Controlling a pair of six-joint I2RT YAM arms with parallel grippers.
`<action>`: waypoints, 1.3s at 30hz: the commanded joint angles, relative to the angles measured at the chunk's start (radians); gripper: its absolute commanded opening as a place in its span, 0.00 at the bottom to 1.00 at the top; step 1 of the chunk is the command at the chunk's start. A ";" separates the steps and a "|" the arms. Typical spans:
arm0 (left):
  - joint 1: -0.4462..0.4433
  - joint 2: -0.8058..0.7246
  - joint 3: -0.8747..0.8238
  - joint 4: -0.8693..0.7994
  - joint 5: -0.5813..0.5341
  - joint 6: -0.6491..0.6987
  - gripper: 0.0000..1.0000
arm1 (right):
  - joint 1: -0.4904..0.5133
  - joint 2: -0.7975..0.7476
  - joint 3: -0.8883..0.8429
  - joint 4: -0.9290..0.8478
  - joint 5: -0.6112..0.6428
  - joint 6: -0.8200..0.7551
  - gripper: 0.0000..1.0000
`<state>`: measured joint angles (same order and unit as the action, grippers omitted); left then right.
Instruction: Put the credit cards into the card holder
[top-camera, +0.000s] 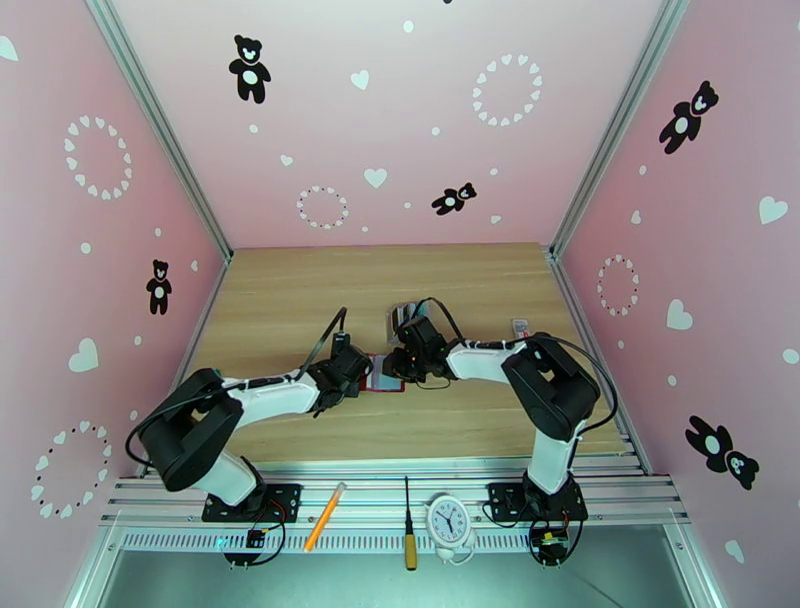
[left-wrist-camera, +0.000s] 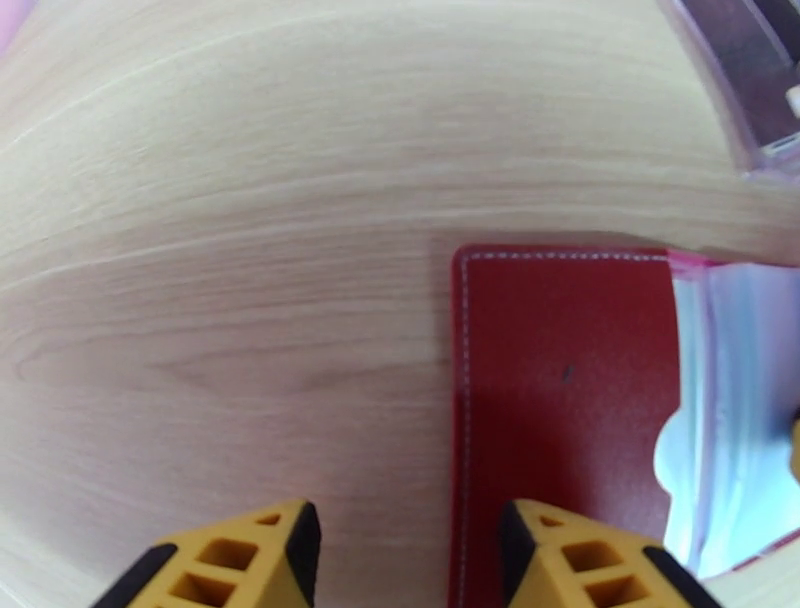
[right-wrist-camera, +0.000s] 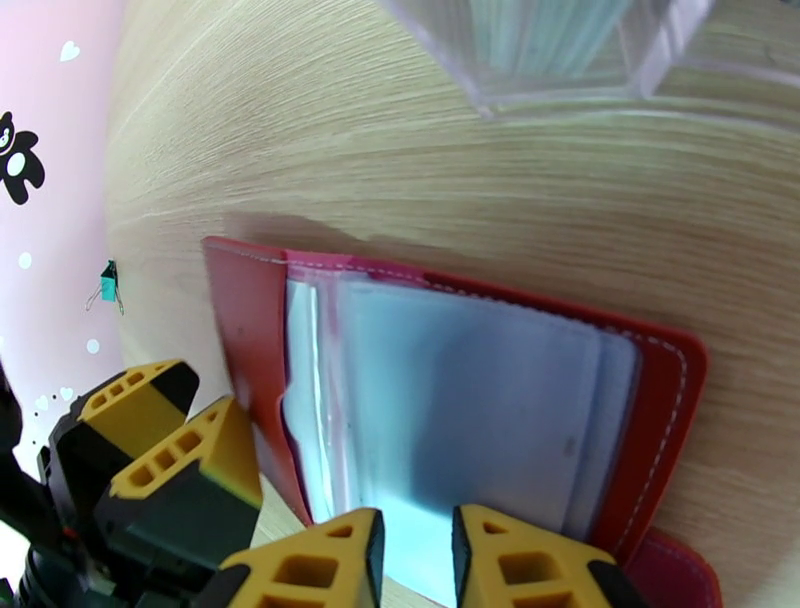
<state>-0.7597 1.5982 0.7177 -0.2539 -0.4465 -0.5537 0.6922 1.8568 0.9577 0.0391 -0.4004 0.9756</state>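
Observation:
The card holder (top-camera: 386, 377) lies open on the table between my two grippers, a dark-red wallet (right-wrist-camera: 665, 400) with grey clear pockets (right-wrist-camera: 470, 400). My left gripper (left-wrist-camera: 405, 560) hovers open over its red left flap (left-wrist-camera: 560, 400), with nothing between the fingers. My right gripper (right-wrist-camera: 415, 550) is at the near edge of the clear pockets with its fingertips a narrow gap apart, and a pale pocket leaf shows in that gap. Teal credit cards (right-wrist-camera: 540, 35) stand in a clear slotted stand (top-camera: 404, 318) just behind the wallet. The left gripper's fingers (right-wrist-camera: 150, 440) sit beside the wallet's left edge.
Pink walls enclose the wooden table (top-camera: 300, 300) on three sides. A small pale object (top-camera: 520, 326) lies right of the stand, and a teal binder clip (right-wrist-camera: 105, 285) sits near the left wall. An orange pen (top-camera: 325, 516), a screwdriver (top-camera: 408, 535) and a small clock (top-camera: 448, 520) rest on the front rail.

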 joint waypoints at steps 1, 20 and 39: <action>0.008 0.040 0.001 -0.052 -0.013 0.012 0.50 | -0.008 0.038 0.013 -0.049 0.015 -0.024 0.26; 0.008 -0.050 0.177 -0.112 0.008 0.067 0.53 | -0.009 -0.064 0.050 -0.065 0.003 -0.025 0.28; -0.023 -0.216 0.141 0.020 0.267 0.095 0.51 | -0.011 -0.026 0.154 -0.276 0.143 -0.155 0.18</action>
<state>-0.7654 1.4075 0.8864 -0.2798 -0.2481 -0.4850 0.6849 1.8057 1.0840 -0.1818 -0.2863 0.8513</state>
